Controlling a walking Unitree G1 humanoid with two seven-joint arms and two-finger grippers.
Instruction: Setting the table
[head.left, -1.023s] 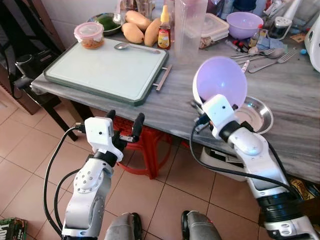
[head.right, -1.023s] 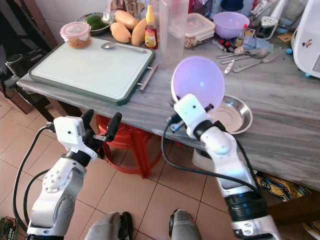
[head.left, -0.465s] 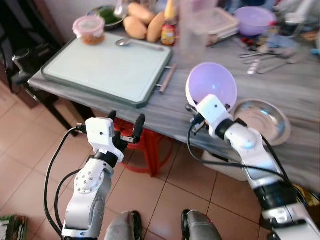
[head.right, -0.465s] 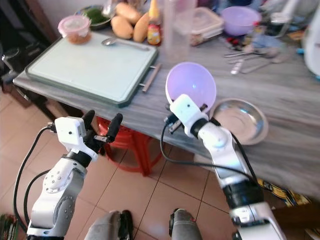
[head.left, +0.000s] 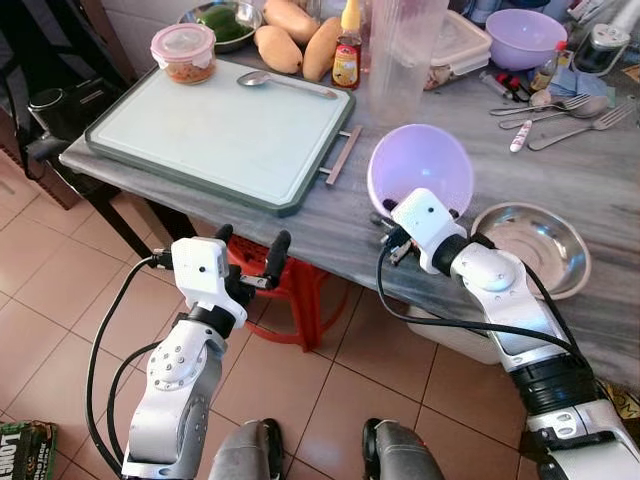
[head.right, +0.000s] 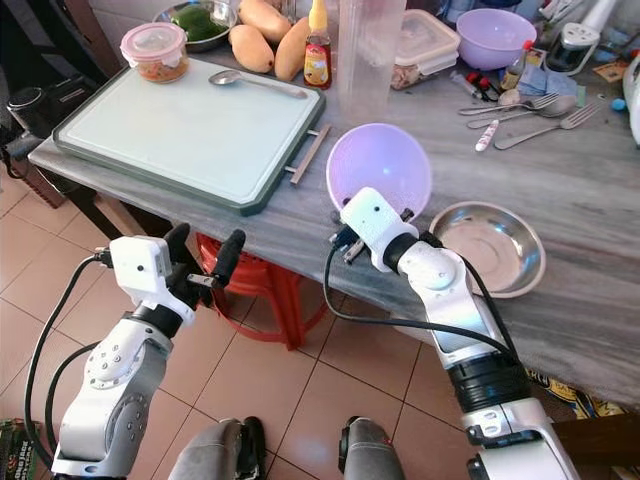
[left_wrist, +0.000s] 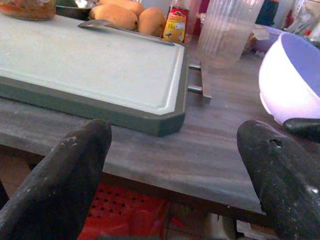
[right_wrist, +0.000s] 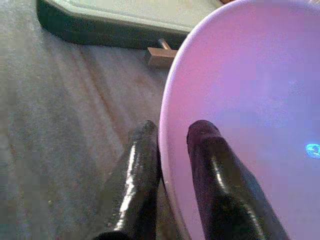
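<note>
My right gripper (head.left: 393, 219) is shut on the rim of a lilac plastic bowl (head.left: 420, 167), one finger inside and one outside (right_wrist: 140, 165). The bowl (right_wrist: 250, 115) tilts toward me just above the grey table (head.left: 330, 225), near its front edge. A steel dish (head.left: 532, 248) lies on the table right of the bowl. My left gripper (head.left: 250, 245) is open, held just short of the table edge in front of the green-rimmed cutting board (head.left: 215, 130). A second lilac bowl (head.left: 522, 36) stands at the back, with forks and spoons (head.left: 560, 105) near it.
On the board sit a lidded food tub (head.left: 183, 50) and a spoon (head.left: 270, 82). Mangoes (head.left: 290, 40), a sauce bottle (head.left: 347, 55) and a clear plastic pitcher (head.left: 405, 55) stand behind. A red stool (head.left: 300, 290) is under the table on the tiled floor.
The right gripper has lowered the lilac bowl. The camera has shifted. The left arm has not moved.
</note>
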